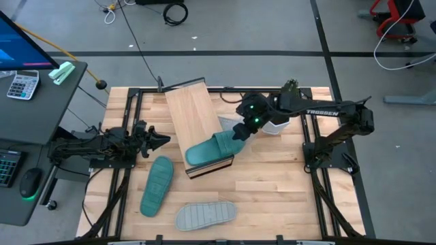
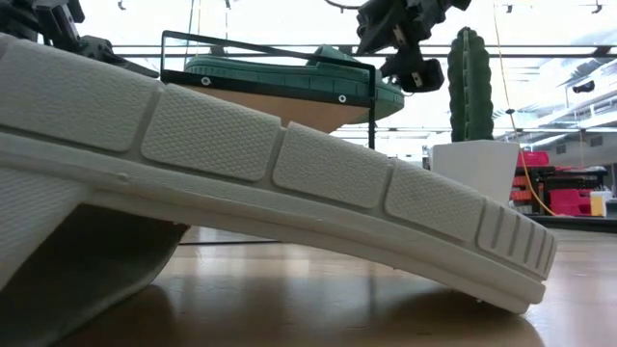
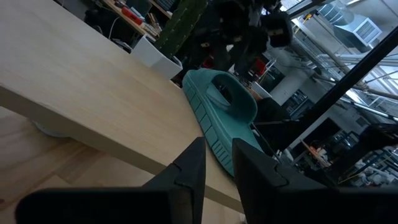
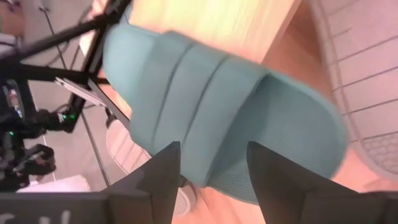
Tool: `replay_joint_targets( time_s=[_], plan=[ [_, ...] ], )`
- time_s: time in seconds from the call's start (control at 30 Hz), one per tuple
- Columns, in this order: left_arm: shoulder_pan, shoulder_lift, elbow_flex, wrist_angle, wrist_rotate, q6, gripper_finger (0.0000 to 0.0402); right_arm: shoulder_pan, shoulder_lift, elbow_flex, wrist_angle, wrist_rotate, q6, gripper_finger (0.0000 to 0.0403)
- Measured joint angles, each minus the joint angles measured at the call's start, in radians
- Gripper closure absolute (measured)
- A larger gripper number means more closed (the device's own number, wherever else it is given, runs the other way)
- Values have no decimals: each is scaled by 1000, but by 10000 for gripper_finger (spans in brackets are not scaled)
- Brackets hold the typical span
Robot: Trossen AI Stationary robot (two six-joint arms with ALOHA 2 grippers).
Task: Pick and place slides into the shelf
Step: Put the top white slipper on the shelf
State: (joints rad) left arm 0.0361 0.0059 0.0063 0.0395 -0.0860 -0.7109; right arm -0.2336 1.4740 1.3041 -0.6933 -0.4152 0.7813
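The shelf (image 1: 194, 116), a light wood board in a dark frame, lies slantwise mid-table. A teal slide (image 1: 212, 150) rests sole down on the shelf's near end, strap up (image 4: 205, 93). My right gripper (image 1: 240, 133) hovers just above that slide's right end, open, its fingers (image 4: 163, 177) apart with the strap beyond them; I see no touch. A second teal slide (image 1: 157, 185) and a grey slide (image 1: 204, 215) lie sole up on the table. My left gripper (image 1: 160, 141) waits at the table's left, level, facing the shelf, with a narrow gap between its fingers (image 3: 193, 168) and nothing in it.
A white pot with a cactus (image 1: 281, 121) stands right behind the right gripper, near the table's far right. In the low view the grey slide (image 2: 289, 164) fills the foreground. Dark rails (image 1: 315, 146) run along both table sides. A desk with a keyboard (image 1: 7, 167) stands at the left.
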Motion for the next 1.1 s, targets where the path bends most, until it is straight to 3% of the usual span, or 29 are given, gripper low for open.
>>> replay_joint_targets(
  time_s=[0.27, 0.43, 0.63, 0.83, 1.1],
  plan=[
    [0, 0, 0, 0, 0, -1, 311, -26, -173, 0, -30, 47, 17, 216],
    [0, 0, 0, 0, 0, -2, 310, 21, -314, 1, -171, 197, 105, 226],
    [0, 0, 0, 1, 0, -11, 311, 165, -439, 2, -314, 378, 257, 236],
    [0, 0, 0, 1, 0, -11, 319, 344, -481, -13, -537, 637, 586, 243],
    [0, 0, 0, 1, 0, -11, 318, 649, -514, -273, -413, 946, 1052, 245]
  ],
)
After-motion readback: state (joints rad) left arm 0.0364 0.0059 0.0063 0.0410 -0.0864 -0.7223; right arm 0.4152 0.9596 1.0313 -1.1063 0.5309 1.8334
